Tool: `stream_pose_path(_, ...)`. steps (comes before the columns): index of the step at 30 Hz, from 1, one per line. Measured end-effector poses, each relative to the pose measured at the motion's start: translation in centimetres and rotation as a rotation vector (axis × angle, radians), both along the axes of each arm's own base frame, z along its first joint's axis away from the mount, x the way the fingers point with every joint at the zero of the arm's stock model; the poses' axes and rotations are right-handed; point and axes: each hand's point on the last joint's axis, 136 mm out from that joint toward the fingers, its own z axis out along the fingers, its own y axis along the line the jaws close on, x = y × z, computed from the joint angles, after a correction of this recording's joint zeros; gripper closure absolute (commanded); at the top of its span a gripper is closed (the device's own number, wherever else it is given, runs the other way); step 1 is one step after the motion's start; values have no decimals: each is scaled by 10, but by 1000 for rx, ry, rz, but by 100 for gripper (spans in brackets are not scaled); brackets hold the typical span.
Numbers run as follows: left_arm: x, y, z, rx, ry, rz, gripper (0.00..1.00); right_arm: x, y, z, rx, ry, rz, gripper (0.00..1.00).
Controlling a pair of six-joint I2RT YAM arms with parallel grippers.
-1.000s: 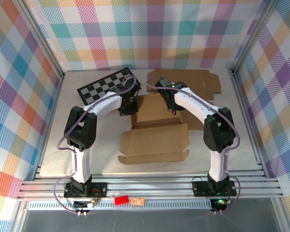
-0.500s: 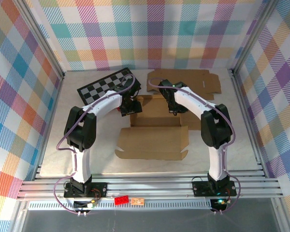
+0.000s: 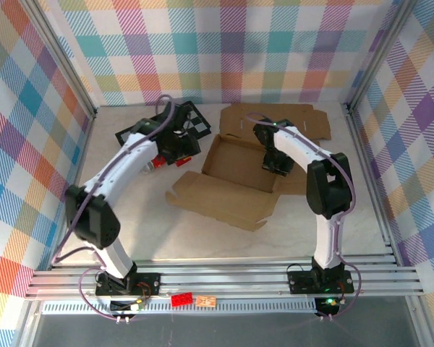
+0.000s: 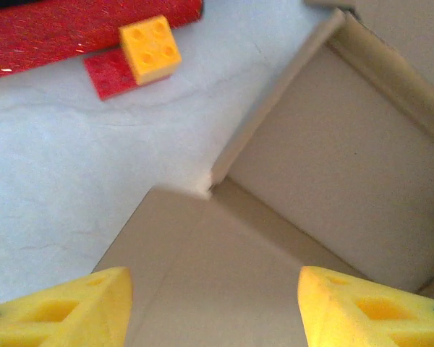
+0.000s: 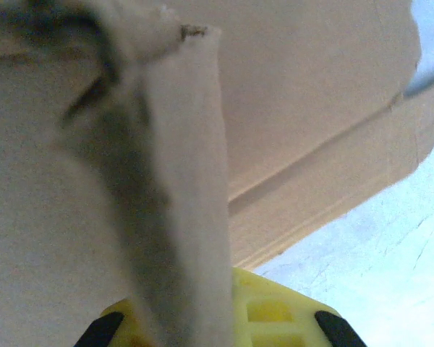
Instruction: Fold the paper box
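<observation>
Left tool [image 4: 217, 318] first: it's spread wide, the two yellow fingers [image 4: 65, 311] well apart at the bottom of the wrist view with nothing gripped between them. It hangs over brown card, right where a raised side wall meets a flat flap at the corner of the paper box [image 4: 333, 166]. From above, the left tool [image 3: 181, 148] sits just off the box's far left corner, its arm reaching in from the left.

Over to the right tool [image 5: 224, 322]: closed, and closed on cardboard. A thin upright wall of the paper box [image 5: 181, 181] runs straight down into the yellow jaws. From above, the right tool [image 3: 276, 165] is at the right-hand wall of the box tray, arm bent sharply over it.

The paper box [image 3: 235, 177] itself lies open in the middle of the counter [image 3: 130, 217], turned at an angle. The tray part, walls partly up, is toward the back, and a wide flap lies flat toward the near left.

Moving outward: a yellow brick [image 4: 152, 58] on a small red plate [image 4: 105, 74] lies on the counter just beyond the left tool. A checkerboard [image 3: 199, 119] lies at the back left, partly under the left arm. A flat cardboard sheet [image 3: 304, 119] lies at the back right, behind the box.
</observation>
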Motion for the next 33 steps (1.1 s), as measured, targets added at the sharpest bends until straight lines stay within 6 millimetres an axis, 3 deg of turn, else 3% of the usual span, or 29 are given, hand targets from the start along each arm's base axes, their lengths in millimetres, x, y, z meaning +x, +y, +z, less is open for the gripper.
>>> stream_pose_path(6,-31,37,35,-46,-39,114,36,-8,-12,-5,130,24,-225,100)
stream_pose_path(13,-60,39,33,-125,6,160,35,-20,8,-5,266,37,-391,100)
stream_pose_path(16,-66,35,31,-150,25,166,41,-33,13,-7,305,54,-470,100)
stream_pose_path(19,-69,33,28,-165,30,175,56,-44,16,-11,335,63,-551,100)
stream_pose_path(21,-76,34,20,-176,46,182,60,-53,19,-15,355,70,-614,100)
stream_pose_path(27,-82,23,-19,-235,117,190,57,-55,31,-18,423,83,-722,100)
stream_pose_path(30,-67,4,-41,-315,144,188,54,-53,37,-17,449,78,-738,100)
stream_pose_path(33,-37,-19,-59,-386,156,179,52,-53,42,-17,465,80,-744,100)
